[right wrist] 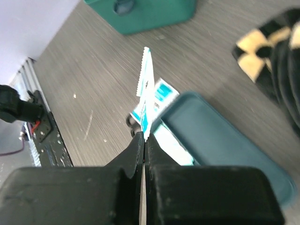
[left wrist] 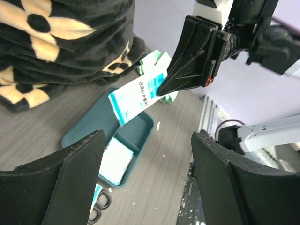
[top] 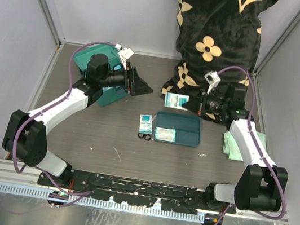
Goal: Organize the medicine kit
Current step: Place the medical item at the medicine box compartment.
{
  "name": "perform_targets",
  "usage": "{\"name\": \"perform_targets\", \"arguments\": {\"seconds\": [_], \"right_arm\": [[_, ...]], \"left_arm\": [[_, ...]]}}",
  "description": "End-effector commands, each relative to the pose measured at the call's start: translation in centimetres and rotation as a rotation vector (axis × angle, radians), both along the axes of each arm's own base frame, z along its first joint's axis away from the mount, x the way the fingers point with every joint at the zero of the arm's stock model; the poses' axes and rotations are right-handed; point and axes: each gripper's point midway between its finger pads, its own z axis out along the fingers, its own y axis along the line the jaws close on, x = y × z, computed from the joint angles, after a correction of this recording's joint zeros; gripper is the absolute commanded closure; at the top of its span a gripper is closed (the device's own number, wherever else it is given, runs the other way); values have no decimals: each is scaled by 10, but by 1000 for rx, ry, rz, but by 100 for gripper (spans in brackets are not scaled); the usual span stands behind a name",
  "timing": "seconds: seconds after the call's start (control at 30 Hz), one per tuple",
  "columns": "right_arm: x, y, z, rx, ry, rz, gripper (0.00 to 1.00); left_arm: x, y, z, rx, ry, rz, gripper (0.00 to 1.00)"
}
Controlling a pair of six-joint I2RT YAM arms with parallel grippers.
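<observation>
My right claw pinches the sachet by one thin edge, so it could slip free. My left claw gapes wide, empty.

Dark Chinese characters run along the sachet pinched at the right gripper tips; too blurred to read.

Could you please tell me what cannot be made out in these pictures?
Medicine kit: top view, the left arm covers most of it; lid state unclear.
Sachet in the right gripper: left wrist view, print too small to read.
Small black item by the tray: top view, too small to name.
Green cloth: top view, partly under the right arm.
</observation>
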Motion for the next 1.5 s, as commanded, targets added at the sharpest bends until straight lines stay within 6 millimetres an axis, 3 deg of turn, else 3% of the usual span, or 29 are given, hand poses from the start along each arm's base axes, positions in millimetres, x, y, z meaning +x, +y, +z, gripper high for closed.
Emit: {"name": "perform_targets", "arguments": {"seconds": [0.0,0.27,0.6,1.2,1.33,1.47], "right_arm": [[-29,-37,-21,-193,39,14,99],[-47,-78,-71,-425,294,-54,99],[-55,-92,-113,-470,530,-98,99],[-53,-75,-143,-348,632,-100,96],[-53,-73,-147,-335,643,-94,92],[-53,-79,-151,-371,635,-116,82]], "left_arm": [[2,9,19,62,-151,13,23],[5,12,13,110,-187,25,21],[6,15,14,133,-198,40,19],[1,18,11,147,-197,34,17],[1,19,11,148,-200,35,17],[0,19,11,148,-200,33,16]]}}
